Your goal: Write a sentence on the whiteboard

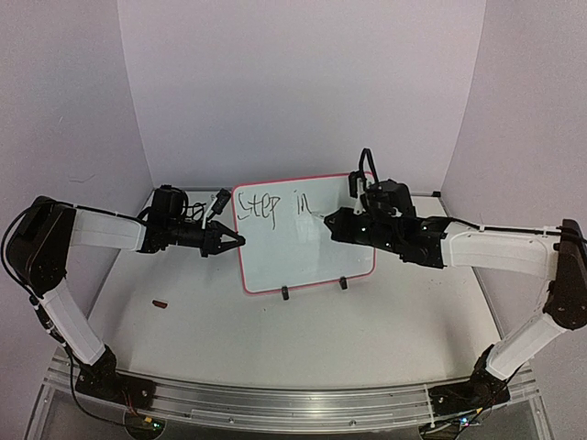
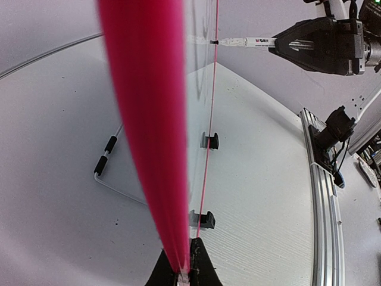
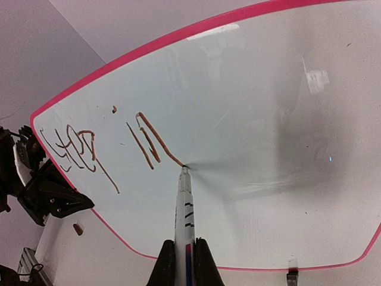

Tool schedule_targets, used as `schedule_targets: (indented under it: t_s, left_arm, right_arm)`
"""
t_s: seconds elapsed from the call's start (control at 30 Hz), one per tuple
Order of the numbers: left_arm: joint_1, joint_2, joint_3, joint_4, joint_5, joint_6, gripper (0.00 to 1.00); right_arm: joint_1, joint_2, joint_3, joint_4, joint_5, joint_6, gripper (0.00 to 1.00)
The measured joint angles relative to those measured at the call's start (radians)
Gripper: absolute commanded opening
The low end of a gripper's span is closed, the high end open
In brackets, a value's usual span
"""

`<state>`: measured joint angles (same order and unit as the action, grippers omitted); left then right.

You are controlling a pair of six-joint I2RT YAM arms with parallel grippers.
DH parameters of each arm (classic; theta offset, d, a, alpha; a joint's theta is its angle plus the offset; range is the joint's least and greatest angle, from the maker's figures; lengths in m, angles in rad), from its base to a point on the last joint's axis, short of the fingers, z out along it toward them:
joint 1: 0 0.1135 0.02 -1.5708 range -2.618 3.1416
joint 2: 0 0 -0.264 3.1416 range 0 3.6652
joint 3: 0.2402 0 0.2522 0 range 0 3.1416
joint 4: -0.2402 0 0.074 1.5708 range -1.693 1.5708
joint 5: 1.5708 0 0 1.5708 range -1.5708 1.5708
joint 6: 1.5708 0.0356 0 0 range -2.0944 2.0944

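**"Step in": the sentence [image 1: 273, 207] so far on the whiteboard [image 1: 312, 261], with a marker tip at its last stroke.**

The words sit at the upper left of the whiteboard, which stands on its long edge on the table [image 1: 367, 339] with two black clips [image 1: 284, 293] at its foot. The right gripper [image 1: 332, 223], jaws clenched on a white marker [image 3: 185, 205], holds the tip against the surface just right of "in". The left gripper [image 1: 237, 240] has its jaws clamped on the pink left edge. A small brown scrap [image 1: 160, 302] lies on the table near the left arm, well apart from the whiteboard.
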<state>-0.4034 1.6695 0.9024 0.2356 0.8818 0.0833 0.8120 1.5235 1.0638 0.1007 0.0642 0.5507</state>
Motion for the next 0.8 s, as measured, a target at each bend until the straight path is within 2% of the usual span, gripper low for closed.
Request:
schedule_targets:
  t_s: [0.33, 0.8]
  left_arm:
    - [0.0, 0.0, 0.0, 0.0, 0.001, 0.005, 0.0]
    - [-0.001, 0.0, 0.0, 0.0, 0.001, 0.007, 0.0]
  right_arm:
    - [0.0, -0.039, 0.016, -0.013, 0.028, -0.026, 0.0]
    - [0.0, -0.008, 0.076, -0.012, 0.004, -0.046, 0.0]
